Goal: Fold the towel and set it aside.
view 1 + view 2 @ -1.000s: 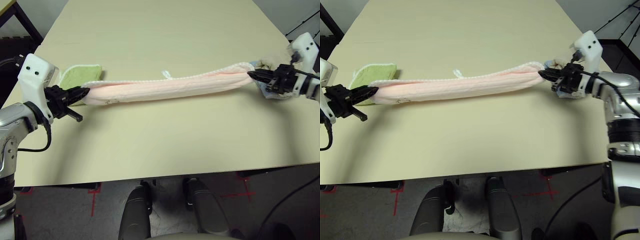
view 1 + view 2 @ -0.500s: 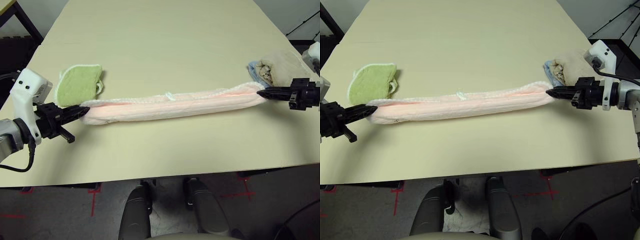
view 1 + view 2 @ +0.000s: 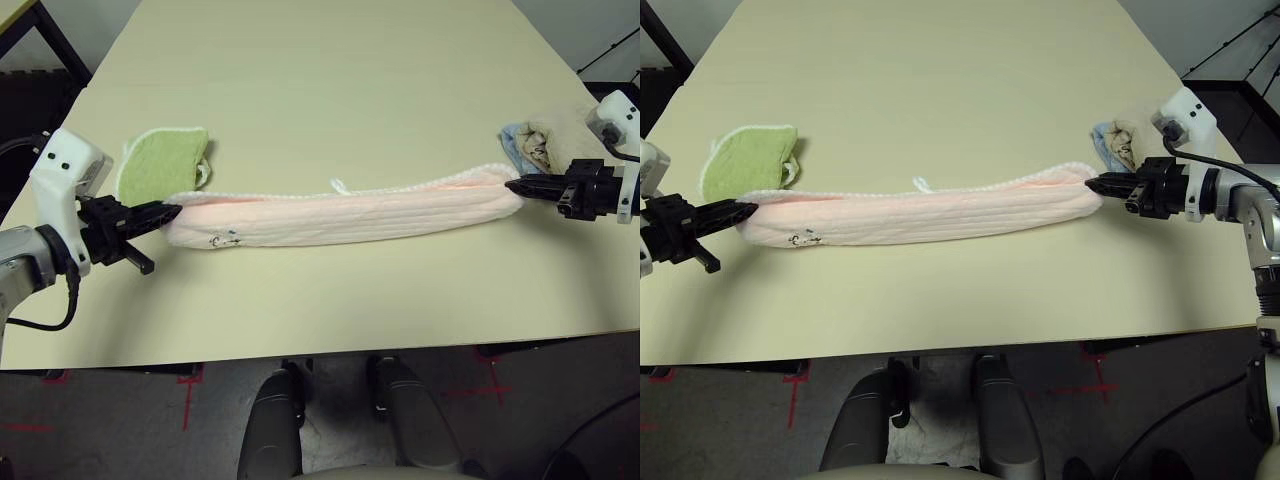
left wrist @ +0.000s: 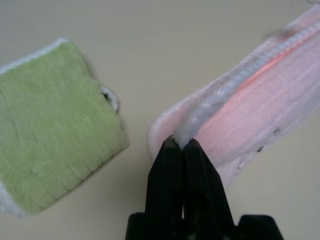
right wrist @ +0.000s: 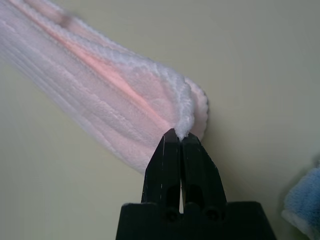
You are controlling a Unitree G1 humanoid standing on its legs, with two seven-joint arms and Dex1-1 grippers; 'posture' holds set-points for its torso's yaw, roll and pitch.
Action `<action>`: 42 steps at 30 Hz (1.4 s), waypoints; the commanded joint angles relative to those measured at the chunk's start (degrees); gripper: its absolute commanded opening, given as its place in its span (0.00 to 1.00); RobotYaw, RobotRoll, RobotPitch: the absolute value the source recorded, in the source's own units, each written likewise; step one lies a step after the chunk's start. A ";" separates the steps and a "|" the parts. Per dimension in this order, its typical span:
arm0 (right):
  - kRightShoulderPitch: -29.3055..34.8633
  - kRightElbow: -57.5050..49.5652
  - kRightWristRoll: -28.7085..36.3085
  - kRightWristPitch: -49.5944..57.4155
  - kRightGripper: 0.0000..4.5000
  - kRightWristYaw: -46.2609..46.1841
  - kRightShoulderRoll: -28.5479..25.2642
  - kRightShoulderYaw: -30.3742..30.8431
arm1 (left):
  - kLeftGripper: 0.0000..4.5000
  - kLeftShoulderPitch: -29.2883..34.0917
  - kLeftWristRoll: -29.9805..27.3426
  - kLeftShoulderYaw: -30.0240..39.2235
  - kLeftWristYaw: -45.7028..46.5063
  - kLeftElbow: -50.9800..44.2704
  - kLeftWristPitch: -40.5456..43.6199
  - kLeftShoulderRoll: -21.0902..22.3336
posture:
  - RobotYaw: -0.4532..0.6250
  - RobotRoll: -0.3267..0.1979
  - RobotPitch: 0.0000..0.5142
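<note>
Since a second ago the towel [image 3: 345, 213] has come down toward the near side of the table [image 3: 330, 90], so the green cloth [image 3: 160, 163] now lies clear behind its left end. It is a long pale pink roll with white stitched edging, a small dark mark near the left end and a white tag on its far edge. The left gripper [image 3: 165, 212] and right gripper [image 3: 517, 185] have their fingers clamped on its ends. The table is plain beige; grey floor with red tape marks lies below.
</note>
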 commanded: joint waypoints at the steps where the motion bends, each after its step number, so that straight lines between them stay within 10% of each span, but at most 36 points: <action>1: 0.35 0.93 -2.47 -2.40 0.00 -3.09 1.05 0.99 | 0.01 -0.82 2.13 -2.66 0.32 1.94 -1.74 -0.66 | 0.27 0.62 0.46; 39: -6.26 16.00 -12.88 -13.96 0.00 -12.59 12.00 5.76 | 0.01 -1.51 9.30 -7.94 4.41 5.36 -4.50 -3.67 | 0.29 0.62 0.50; 42: -6.34 16.18 -13.08 -13.79 0.19 -13.31 11.94 5.46 | 0.11 -1.28 9.48 -8.32 4.73 5.21 -4.17 -4.07 | 0.29 0.62 0.50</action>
